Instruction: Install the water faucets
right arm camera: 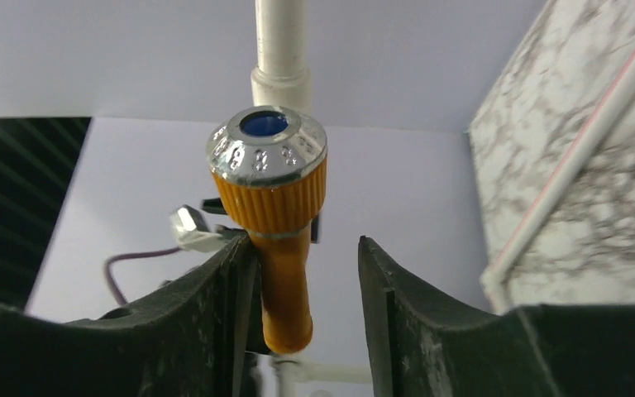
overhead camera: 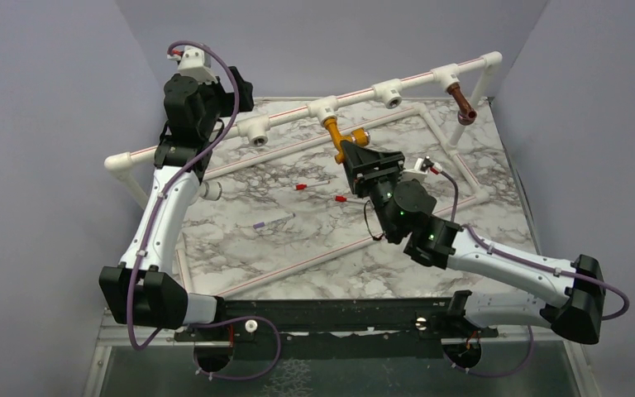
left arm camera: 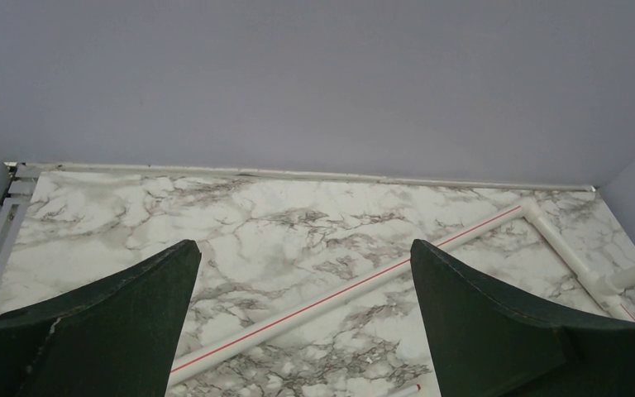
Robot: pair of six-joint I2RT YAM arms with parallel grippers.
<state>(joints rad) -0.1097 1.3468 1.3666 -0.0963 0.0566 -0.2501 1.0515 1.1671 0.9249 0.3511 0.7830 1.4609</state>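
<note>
The orange-yellow faucet hangs from a white tee on the raised pipe rail. In the right wrist view the orange-yellow faucet with its silvery round cap stands between my right fingers. It touches the left finger, with a gap to the other. My right gripper is open around it. The dark brown faucet hangs from the tee at the rail's right end. My left gripper is open and empty, high at the rail's left end.
A white pipe frame with red stripes lies on the marble table. Two more tees sit on the rail. Small red-capped pieces lie mid-table. Grey walls close in on three sides.
</note>
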